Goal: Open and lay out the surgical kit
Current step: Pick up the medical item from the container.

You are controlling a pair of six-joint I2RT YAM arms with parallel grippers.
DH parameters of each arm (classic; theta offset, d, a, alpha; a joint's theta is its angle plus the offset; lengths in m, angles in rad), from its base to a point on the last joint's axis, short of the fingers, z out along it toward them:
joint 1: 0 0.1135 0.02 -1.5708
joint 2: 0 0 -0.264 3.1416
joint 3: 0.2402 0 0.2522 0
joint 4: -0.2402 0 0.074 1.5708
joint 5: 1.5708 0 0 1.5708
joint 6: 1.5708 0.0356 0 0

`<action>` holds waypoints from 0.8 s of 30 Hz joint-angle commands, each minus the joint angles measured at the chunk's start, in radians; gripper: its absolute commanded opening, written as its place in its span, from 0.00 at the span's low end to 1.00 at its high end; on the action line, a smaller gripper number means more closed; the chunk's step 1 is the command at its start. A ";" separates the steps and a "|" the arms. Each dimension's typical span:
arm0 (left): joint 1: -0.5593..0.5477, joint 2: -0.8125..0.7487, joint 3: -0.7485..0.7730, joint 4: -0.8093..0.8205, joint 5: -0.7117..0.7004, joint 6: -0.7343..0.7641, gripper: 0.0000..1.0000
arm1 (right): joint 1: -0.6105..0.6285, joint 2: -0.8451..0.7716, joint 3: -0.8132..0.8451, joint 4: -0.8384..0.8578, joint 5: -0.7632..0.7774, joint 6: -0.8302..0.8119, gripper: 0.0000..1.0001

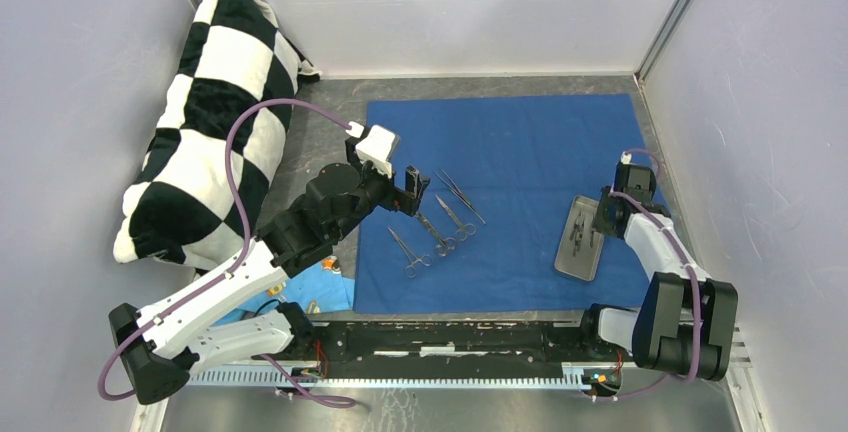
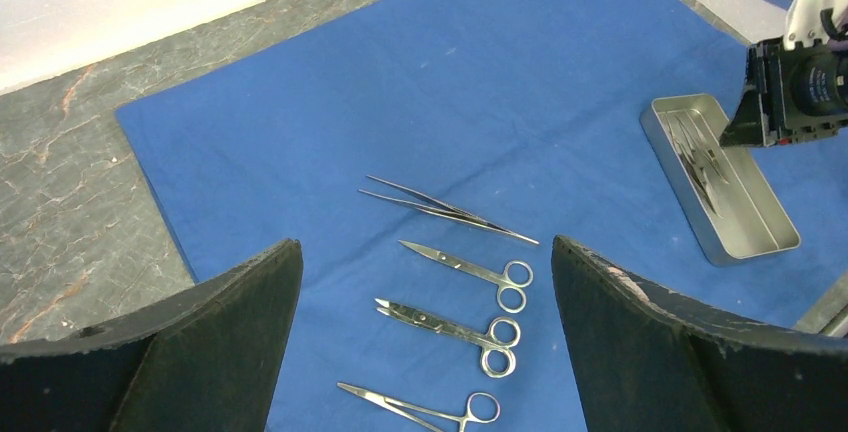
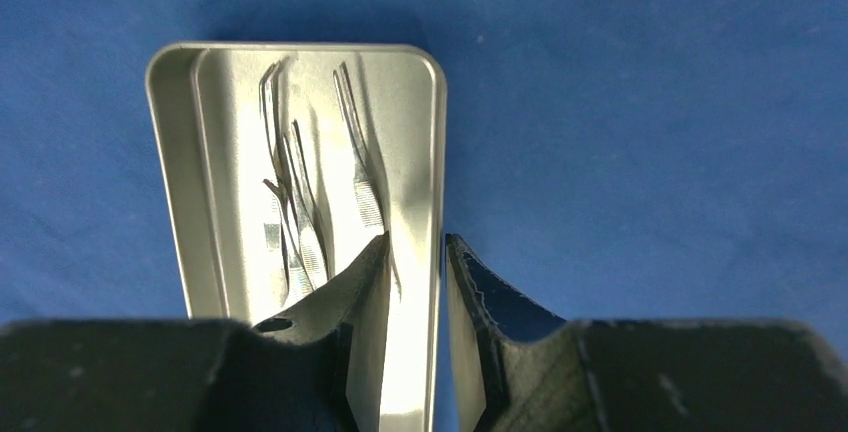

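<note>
We look into a small booth closed in by plain, pale walls: a back wall [image 1: 450, 2], a left wall [image 1: 70, 102] and a right wall [image 1: 760, 102], all a cool lavender-white. Bare metal posts [image 1: 679, 12] stand in the two far corners. The surface [image 1: 325, 122] is grey and marbled, with lighter veins and a few rust-coloured ones. A checkered pillow [image 1: 215, 122] leans against the left wall. We find the light soft and even.
</note>
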 commanded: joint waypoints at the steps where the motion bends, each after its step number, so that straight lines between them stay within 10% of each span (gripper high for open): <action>1: -0.006 -0.005 -0.001 0.034 -0.002 0.044 1.00 | -0.002 -0.060 0.091 -0.046 0.081 -0.017 0.32; 8: -0.011 -0.003 0.001 0.035 0.006 0.040 1.00 | -0.001 -0.033 0.097 0.003 -0.134 -0.093 0.36; 24: -0.013 0.004 -0.001 0.034 -0.004 0.046 1.00 | 0.000 0.116 0.049 0.144 -0.084 -0.049 0.25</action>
